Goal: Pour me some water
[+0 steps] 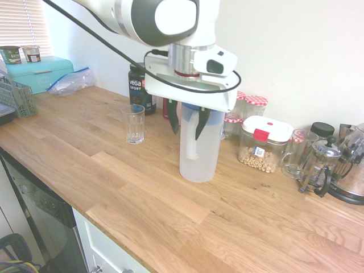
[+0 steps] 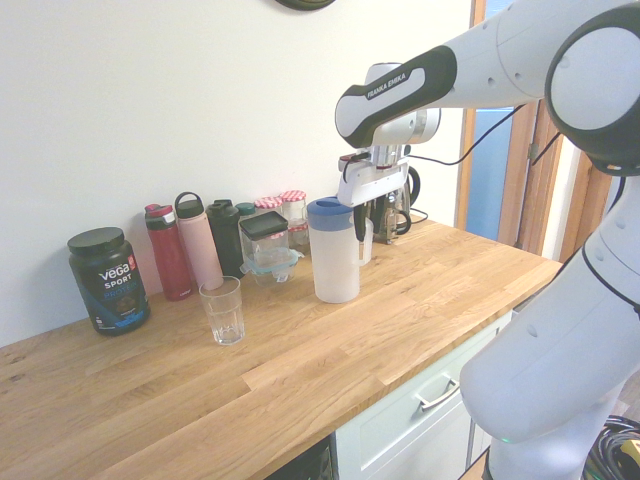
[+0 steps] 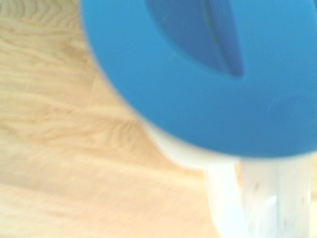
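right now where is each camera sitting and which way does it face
First exterior view: above the counter's front edge, facing the wall; shows wrist and gripper over the jug, glass left.
Second exterior view: opposite end, looking along the counter; shows the arm, base, jug, glass.
Wrist view: looking straight down, blurred, on the jug's blue lid; no robot parts.
Both exterior views share jug, glass, gripper.

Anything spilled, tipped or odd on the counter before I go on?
Nothing stands out. The jug stands upright with its blue lid on, the glass is upright beside it, and the worktop shows no spill.
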You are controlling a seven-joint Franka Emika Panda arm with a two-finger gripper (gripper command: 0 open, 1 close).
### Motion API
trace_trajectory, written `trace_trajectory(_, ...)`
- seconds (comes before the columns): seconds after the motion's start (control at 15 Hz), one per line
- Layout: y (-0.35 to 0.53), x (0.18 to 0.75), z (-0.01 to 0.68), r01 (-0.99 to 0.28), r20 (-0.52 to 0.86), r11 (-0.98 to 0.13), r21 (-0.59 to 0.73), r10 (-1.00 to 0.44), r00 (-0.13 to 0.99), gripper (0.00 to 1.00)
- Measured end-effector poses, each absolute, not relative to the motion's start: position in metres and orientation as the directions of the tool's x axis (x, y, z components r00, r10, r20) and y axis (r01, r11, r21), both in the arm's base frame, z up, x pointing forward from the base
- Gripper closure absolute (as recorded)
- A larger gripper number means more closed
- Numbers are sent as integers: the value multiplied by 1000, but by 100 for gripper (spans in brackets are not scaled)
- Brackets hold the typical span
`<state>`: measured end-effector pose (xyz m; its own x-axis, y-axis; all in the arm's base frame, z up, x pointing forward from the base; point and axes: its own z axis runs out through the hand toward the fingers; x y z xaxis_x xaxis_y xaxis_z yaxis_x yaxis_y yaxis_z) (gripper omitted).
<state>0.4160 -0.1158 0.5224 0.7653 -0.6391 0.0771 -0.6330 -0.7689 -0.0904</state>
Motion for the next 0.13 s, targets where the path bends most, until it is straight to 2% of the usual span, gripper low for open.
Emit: trace_trajectory(0.13,-84,412,528,-684,57,-728,-45,-685,726,0)
